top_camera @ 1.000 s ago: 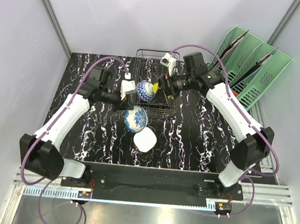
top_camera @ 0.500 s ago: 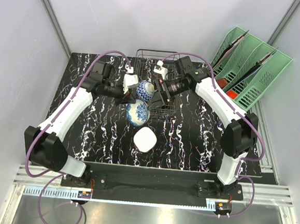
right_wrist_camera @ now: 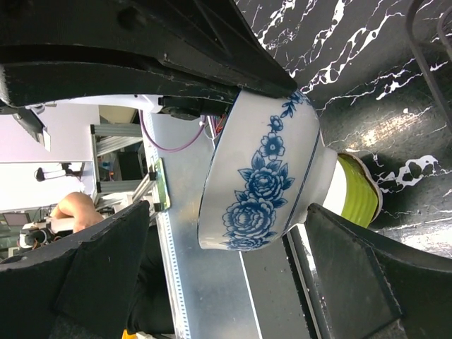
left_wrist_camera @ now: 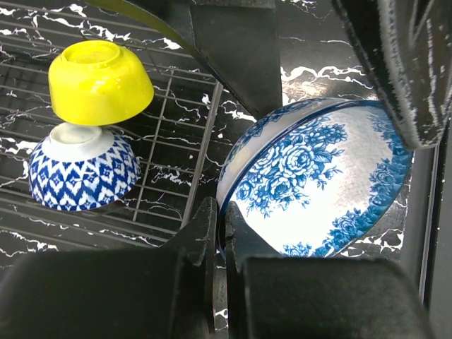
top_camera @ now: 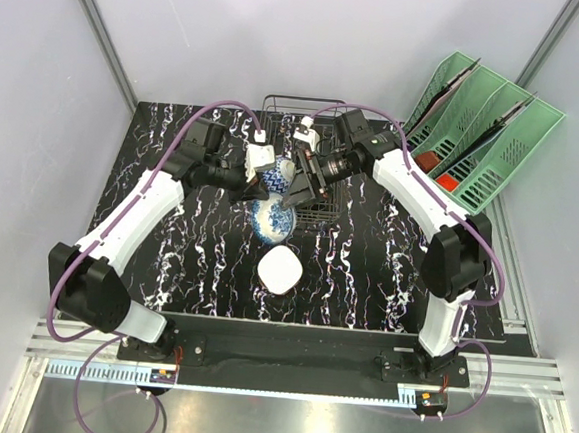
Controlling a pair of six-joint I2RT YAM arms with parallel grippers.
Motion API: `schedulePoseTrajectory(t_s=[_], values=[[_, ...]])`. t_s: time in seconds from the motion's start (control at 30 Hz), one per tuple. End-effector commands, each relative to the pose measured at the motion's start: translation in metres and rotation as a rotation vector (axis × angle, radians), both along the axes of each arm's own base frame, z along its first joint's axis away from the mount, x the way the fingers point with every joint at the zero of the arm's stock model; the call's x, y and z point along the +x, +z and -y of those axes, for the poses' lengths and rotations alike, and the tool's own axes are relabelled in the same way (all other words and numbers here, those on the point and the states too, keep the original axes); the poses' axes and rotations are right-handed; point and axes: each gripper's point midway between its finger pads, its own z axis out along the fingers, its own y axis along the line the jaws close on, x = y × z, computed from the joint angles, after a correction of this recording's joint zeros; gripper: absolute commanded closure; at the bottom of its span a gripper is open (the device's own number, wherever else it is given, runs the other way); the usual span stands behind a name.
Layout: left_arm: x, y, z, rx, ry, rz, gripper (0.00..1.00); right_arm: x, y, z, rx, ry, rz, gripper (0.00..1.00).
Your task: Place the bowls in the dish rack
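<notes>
My left gripper (left_wrist_camera: 220, 222) is shut on the rim of a white bowl with blue flowers (left_wrist_camera: 318, 187), holding it tilted just off the near corner of the wire dish rack (left_wrist_camera: 176, 113). In the top view the left gripper (top_camera: 259, 196) and this bowl (top_camera: 267, 222) sit in front of the rack (top_camera: 330, 109). My right gripper (right_wrist_camera: 226, 212) is open, one finger on each side of the flowered bowl (right_wrist_camera: 265, 173), not touching it. Inside the rack a yellow bowl (left_wrist_camera: 99, 81) stands on its side next to a blue-and-white patterned bowl (left_wrist_camera: 83, 173).
A bowl, white inside and lime-green outside (right_wrist_camera: 357, 194), sits on the black marbled table (top_camera: 165, 267) just nearer than the held bowl; from above it looks white (top_camera: 280, 271). A mint-green slotted organizer (top_camera: 482, 131) stands at the back right.
My left gripper has carried the flowered bowl a little toward the rack. My right gripper has swung down from over the rack and now straddles that bowl.
</notes>
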Motion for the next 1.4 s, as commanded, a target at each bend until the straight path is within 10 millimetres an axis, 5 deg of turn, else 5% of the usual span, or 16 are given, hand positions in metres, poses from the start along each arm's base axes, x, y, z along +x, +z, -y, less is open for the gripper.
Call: schedulePoseTrajectory(t_s=[0.0,0.67,1.37], values=[[0.008,0.046,0.007,-0.077,-0.008,0.134,1.0,0.0,0.002,-0.005,0.03,0.014,-0.009,0.0],[0.006,0.062,0.007,-0.106,0.01,0.186,1.0,-0.003,-0.013,-0.003,-0.001,0.006,-0.041,0.0],[0.004,0.051,0.009,-0.112,0.001,0.153,1.0,-0.005,0.015,-0.009,0.128,0.081,-0.078,0.02]])
